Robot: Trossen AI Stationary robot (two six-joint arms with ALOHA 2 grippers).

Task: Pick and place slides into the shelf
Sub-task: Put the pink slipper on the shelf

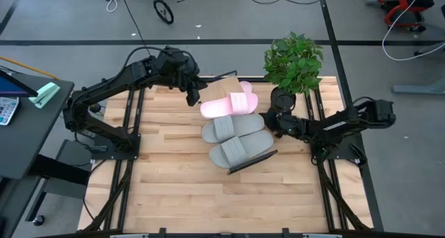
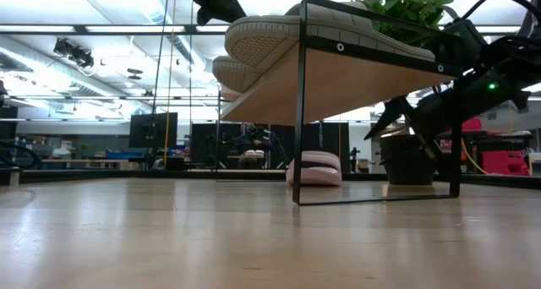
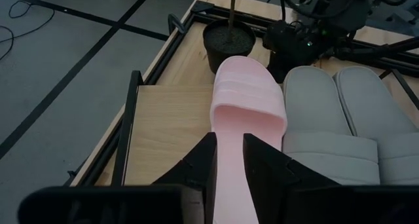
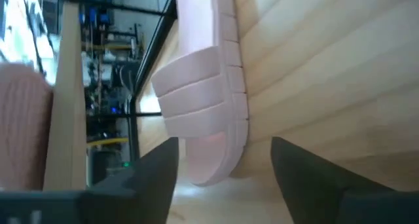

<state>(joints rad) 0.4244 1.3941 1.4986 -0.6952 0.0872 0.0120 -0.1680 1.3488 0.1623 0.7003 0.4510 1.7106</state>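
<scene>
- Shelf (image 1: 229,81): the light board with a black frame sits at the table's centre; in the low view it stands raised and tilted, with open space beneath.
- Grey pair (image 1: 236,137): both grey slides already lie on the shelf, side by side, at its 5 o'clock end.
- Pink slide (image 1: 226,106): this one lies on the shelf touching the grey pair's 11 o'clock side. The left gripper (image 3: 229,162) has its fingers slightly open and empty above the heel end, toe pointing toward the plant pot (image 3: 229,40).
- Second pink slide (image 4: 203,126): you see it in the right wrist view lying on the tabletop under the shelf, and in the low view below the board.
- Right gripper (image 4: 222,165): it sits at 3 o'clock of the shelf, low and near the pot, fingers spread wide and empty, with the second pink slide just ahead of them.
- Step in hand, as judged: picking up the second pink slide from under the shelf with the right gripper. The first pink slide already lies released on the board; keep it snug against the grey neighbour so the bare strip at 11 o'clock is left for the last slide.
- Caution: the board slopes, so when you place the last slide, open the fingers slowly and lift straight up. Dragging the heel could slide the whole row.
</scene>
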